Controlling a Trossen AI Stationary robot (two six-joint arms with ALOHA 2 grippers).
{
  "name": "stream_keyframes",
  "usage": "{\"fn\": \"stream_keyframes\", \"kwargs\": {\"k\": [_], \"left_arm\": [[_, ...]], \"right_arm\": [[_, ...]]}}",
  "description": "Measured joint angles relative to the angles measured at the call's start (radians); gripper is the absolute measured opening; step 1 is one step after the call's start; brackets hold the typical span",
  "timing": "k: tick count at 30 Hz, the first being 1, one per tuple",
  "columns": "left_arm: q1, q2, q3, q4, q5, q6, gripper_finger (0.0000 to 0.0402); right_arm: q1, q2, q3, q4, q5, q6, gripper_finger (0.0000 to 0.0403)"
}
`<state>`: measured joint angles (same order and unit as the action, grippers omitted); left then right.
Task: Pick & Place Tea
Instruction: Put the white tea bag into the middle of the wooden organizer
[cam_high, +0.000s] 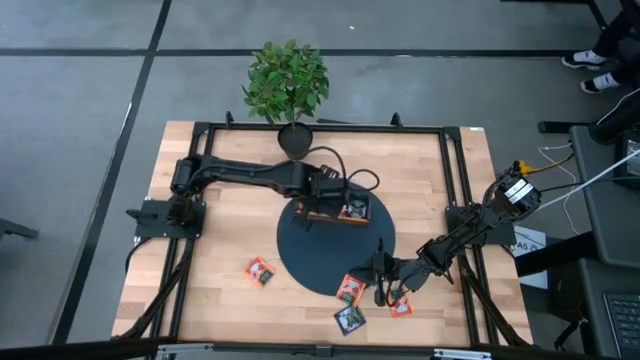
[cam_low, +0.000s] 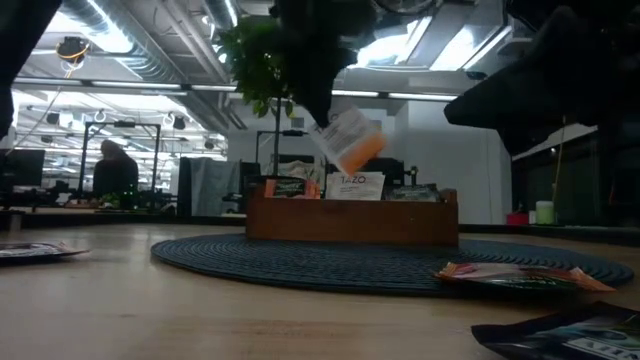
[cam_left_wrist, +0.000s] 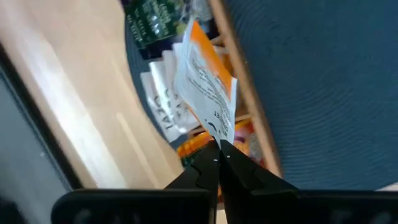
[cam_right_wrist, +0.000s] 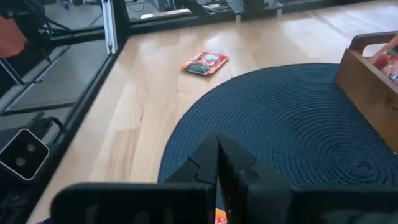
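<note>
One sachet (cam_left_wrist: 205, 87) hangs in the left gripper (cam_left_wrist: 217, 152), jaws clenched on it, over the tray (cam_low: 350, 218); next: release. Right gripper (cam_right_wrist: 217, 149), clenched empty, at five o'clock.

The left gripper's (cam_left_wrist: 219, 155) dark fingers pinch a white-and-orange printed paper tea sachet (cam_left_wrist: 205, 87) by its corner, above a brown wooden tray (cam_left_wrist: 245, 93) (more sachets inside) on a dark blue woven mat (cam_left_wrist: 323, 81)

Grey floor (cam_high: 80, 100), bright ceiling lights (cam_low: 110, 25)
</note>
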<state>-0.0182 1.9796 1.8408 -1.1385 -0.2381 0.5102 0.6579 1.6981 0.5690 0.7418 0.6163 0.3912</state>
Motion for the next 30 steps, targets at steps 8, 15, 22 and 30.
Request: {"fn": "stream_keyframes", "kwargs": {"k": [8,15,22,30], "left_arm": [[0.014,0.07,0.028,-0.034,-0.052,0.076,0.0002],[0.014,0.073,0.03,-0.049,-0.095,0.113,0.0002],[0.014,0.089,0.029,-0.055,-0.082,0.113,0.0002],[0.014,0.12,0.029,-0.06,-0.108,0.132,0.0002]], "right_arm": [[-0.005,0.0,0.0,-0.013,0.0,-0.008,0.0012],[-0.022,0.0,0.0,-0.022,0.002,-0.009,0.0012],[-0.039,0.0,0.0,-0.03,0.002,-0.008,0.0012],[-0.039,0.0,-0.001,-0.031,0.002,-0.01,0.0012]]}}
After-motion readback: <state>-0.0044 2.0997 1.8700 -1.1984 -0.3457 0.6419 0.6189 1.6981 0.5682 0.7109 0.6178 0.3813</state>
